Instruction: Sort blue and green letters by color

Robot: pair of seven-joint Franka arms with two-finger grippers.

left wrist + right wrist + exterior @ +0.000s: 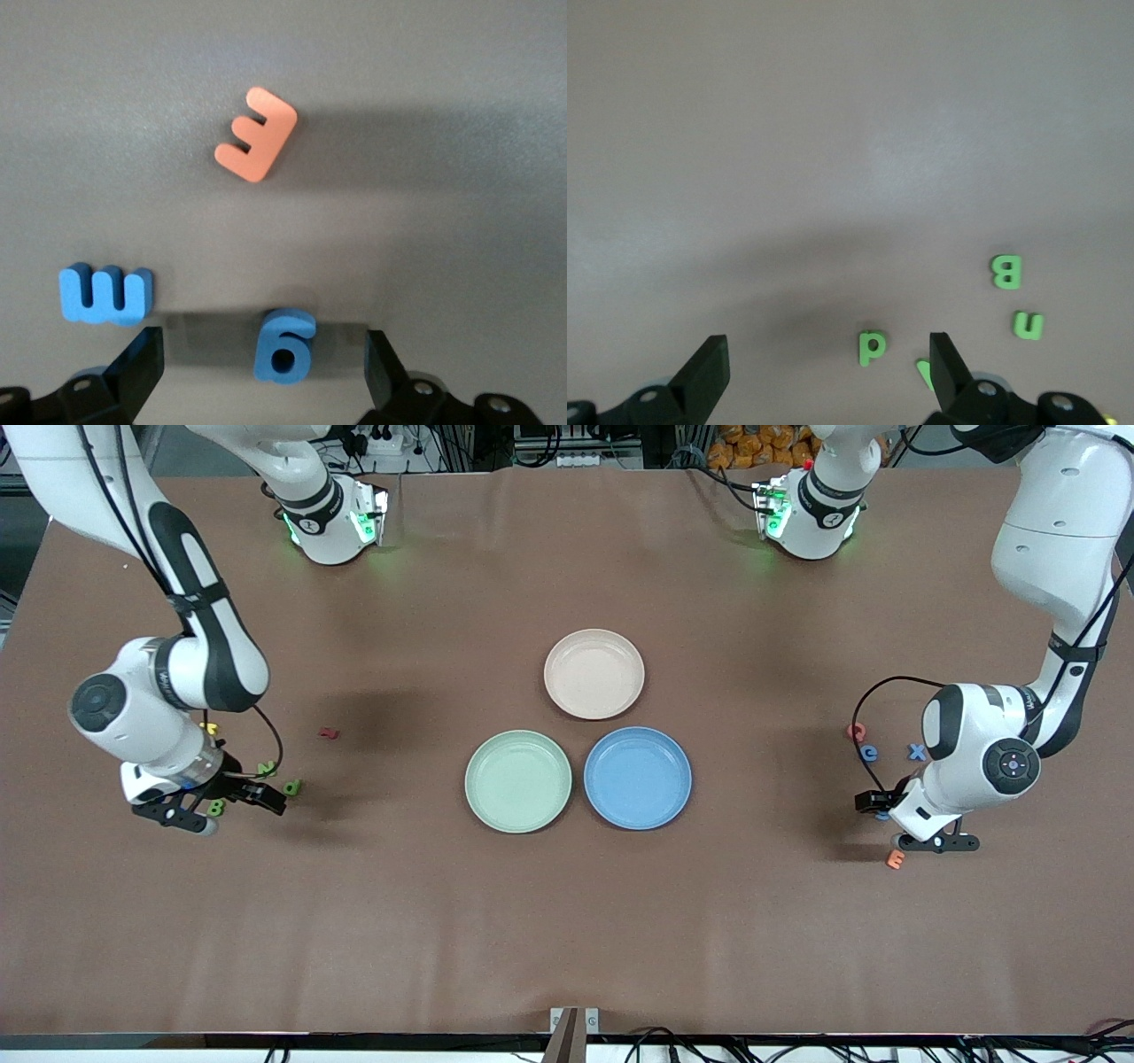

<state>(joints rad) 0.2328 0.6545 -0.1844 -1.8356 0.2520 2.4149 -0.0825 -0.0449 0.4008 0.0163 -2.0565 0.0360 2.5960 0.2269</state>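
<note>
Blue g (pixel 283 345) between open left hand (pixel 264 367) fingers | untouched

Front camera high, facing robots, whole table (pixel 567 921). Wrist cameras close, looking down past fingers (pixel 133 372) at tabletop.

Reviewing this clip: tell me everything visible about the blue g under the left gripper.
The blue g is a small, thick, flat letter that looks like foam, mid blue with a round hole in its bowl. It lies flat on the brown table, alone, touching no other letter. It sits between the open fingers of the left gripper, which do not touch it yet. A blue m lies beside it and an orange E a little farther off.
</note>
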